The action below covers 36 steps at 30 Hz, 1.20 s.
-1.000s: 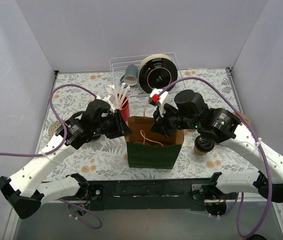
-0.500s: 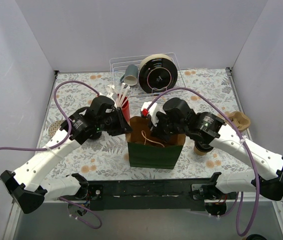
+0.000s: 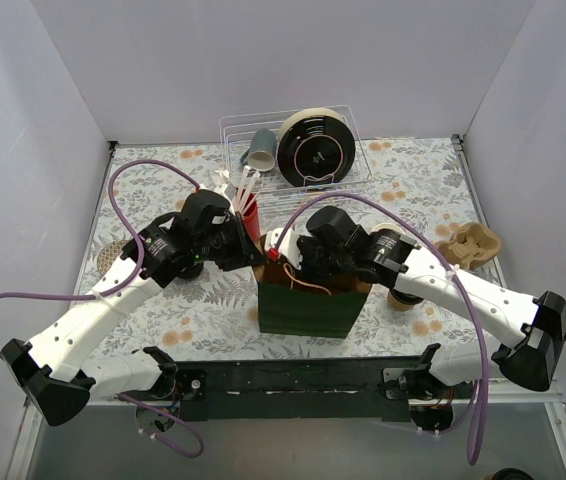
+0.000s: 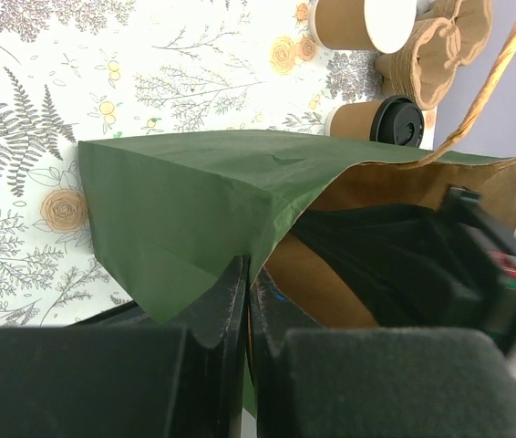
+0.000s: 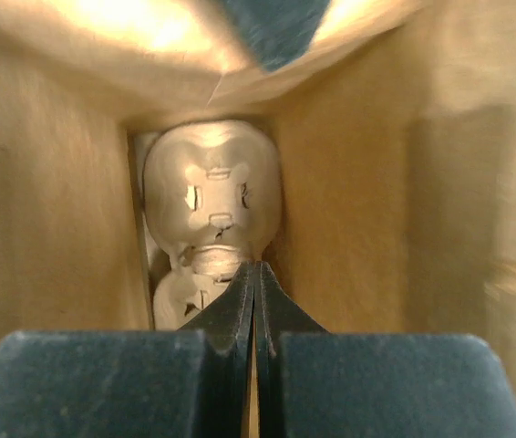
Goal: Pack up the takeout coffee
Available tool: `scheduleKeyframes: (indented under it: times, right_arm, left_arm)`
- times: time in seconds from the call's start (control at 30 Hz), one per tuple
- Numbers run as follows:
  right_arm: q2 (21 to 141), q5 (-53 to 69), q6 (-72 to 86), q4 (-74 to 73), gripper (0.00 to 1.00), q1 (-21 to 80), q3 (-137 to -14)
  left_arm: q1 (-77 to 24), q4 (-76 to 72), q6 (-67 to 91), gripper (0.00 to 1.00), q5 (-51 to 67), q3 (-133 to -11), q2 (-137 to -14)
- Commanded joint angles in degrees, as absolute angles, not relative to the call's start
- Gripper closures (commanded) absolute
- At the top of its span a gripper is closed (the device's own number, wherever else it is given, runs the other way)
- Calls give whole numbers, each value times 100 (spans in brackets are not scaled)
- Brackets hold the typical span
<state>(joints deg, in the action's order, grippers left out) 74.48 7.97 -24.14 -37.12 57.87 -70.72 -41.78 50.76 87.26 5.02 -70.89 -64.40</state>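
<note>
A green paper bag (image 3: 303, 305) stands open at the table's front middle. My left gripper (image 3: 255, 262) is shut on its left rim, and the left wrist view shows the pads pinching the green paper (image 4: 203, 210). My right gripper (image 3: 298, 268) is shut and reaches down inside the bag. In the right wrist view its tips (image 5: 256, 271) hover at a pale pulp cup carrier (image 5: 211, 192) lying at the bag's bottom. A black-lidded coffee cup (image 4: 381, 119) stands right of the bag. A white-topped cup (image 4: 363, 20) sits beyond it.
A second pulp carrier (image 3: 469, 243) lies at the right. A red cup with white stirrers (image 3: 248, 212) stands behind the bag. A wire rack (image 3: 293, 150) at the back holds a black disc and a grey cup.
My right gripper has moved down from above the bag's back rim into the bag. My left gripper has closed on the rim.
</note>
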Motion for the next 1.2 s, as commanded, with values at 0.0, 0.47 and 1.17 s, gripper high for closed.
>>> scheduleKeyframes:
  times: [0.0, 0.47, 1.17]
  right_arm:
    - [7523, 1081, -2997, -3560, 99, 5766, -6759]
    - [7577, 1354, -2734, -2559, 99, 5590, -5881]
    - [7234, 871, -1952, -3049, 69, 5555, -7575]
  left_arm:
    - [-4166, 4948, 8780, 100, 633, -7146, -6381]
    - [-4166, 5018, 8833, 100, 615, -7084, -6293]
    - [-4166, 5871, 8685, 100, 70, -8156, -7128]
